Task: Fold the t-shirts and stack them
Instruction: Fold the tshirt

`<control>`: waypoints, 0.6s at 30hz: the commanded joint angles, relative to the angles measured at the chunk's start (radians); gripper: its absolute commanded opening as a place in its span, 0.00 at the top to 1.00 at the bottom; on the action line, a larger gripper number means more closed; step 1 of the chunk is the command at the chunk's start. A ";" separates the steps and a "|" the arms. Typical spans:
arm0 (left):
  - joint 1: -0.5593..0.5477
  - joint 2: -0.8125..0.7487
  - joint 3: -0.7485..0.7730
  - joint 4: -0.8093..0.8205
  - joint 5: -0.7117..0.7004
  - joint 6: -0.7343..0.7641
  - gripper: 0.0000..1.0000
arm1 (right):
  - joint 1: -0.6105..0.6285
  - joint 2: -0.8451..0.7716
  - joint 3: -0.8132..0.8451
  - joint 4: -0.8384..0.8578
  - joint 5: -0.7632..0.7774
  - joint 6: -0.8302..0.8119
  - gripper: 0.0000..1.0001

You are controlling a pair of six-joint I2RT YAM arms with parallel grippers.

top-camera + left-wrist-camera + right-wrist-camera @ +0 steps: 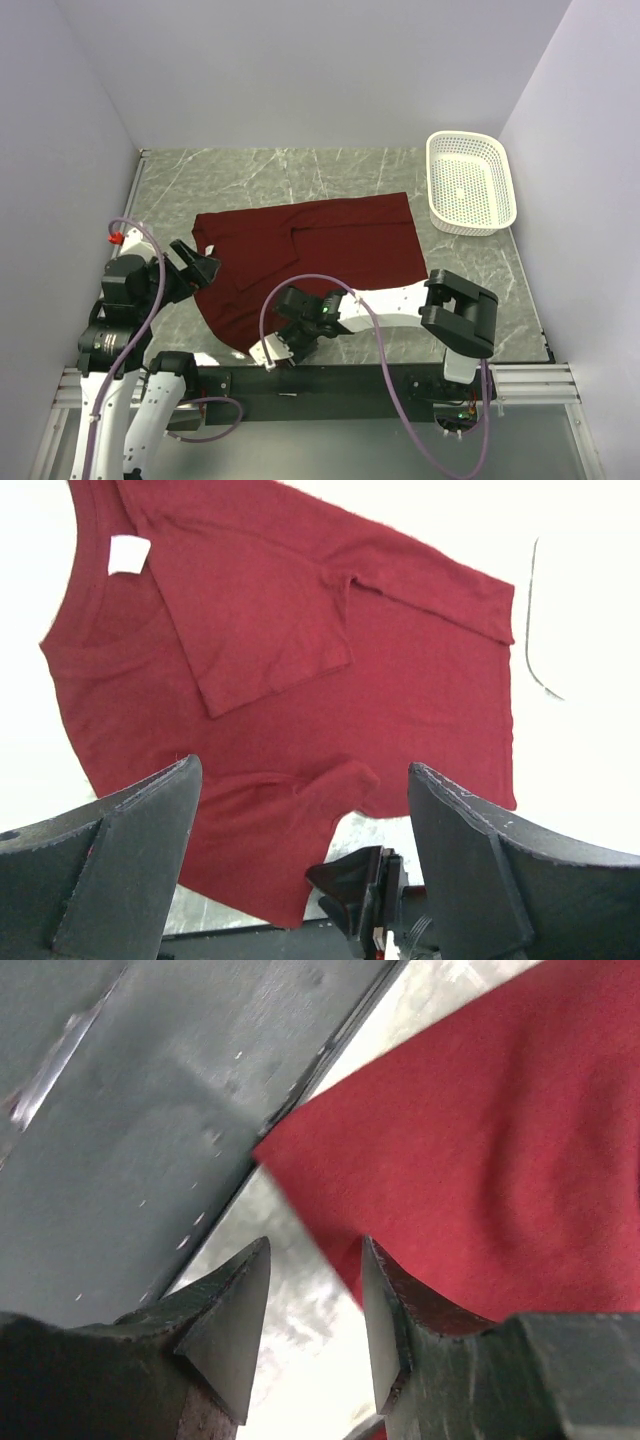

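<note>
T-shirt (310, 255) lies partly folded; the left wrist and top views show its white label (128, 554). Overhead, left gripper (203, 266) gapes empty; right gripper (315, 1250), half parted, grips nothing beside 1 corner.

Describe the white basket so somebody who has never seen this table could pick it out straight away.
Start with the grey marbled table and look to its far right corner, beside the right wall. The basket sits there, apart from the maroon t-shirt spread mid-table. It is the only white, rigid, mesh-walled thing, and nothing lies in it.
</note>
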 commanded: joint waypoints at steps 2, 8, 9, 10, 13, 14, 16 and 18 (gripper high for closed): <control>-0.012 -0.034 0.061 0.018 -0.037 0.039 0.10 | 0.008 0.006 0.032 0.035 0.042 -0.009 0.52; -0.020 -0.066 0.050 0.060 0.013 0.048 0.10 | 0.011 0.053 0.064 0.006 0.050 -0.023 0.53; -0.020 -0.068 0.053 0.058 0.024 0.055 0.10 | 0.014 0.063 0.062 0.006 0.056 -0.026 0.54; -0.022 -0.071 0.053 0.058 0.030 0.060 0.11 | 0.018 0.073 0.061 0.009 0.058 -0.028 0.55; -0.041 -0.082 0.062 0.075 0.070 0.126 0.13 | 0.018 0.093 0.059 0.017 0.061 -0.017 0.60; -0.064 -0.082 0.075 0.078 0.082 0.158 0.15 | 0.016 0.095 0.061 0.016 0.059 -0.012 0.65; -0.091 -0.080 0.125 0.087 0.090 0.256 0.16 | 0.011 0.098 0.065 0.013 0.050 0.002 0.72; -0.117 -0.094 0.164 0.126 0.090 0.359 0.15 | -0.004 0.086 0.073 0.005 0.004 0.026 0.88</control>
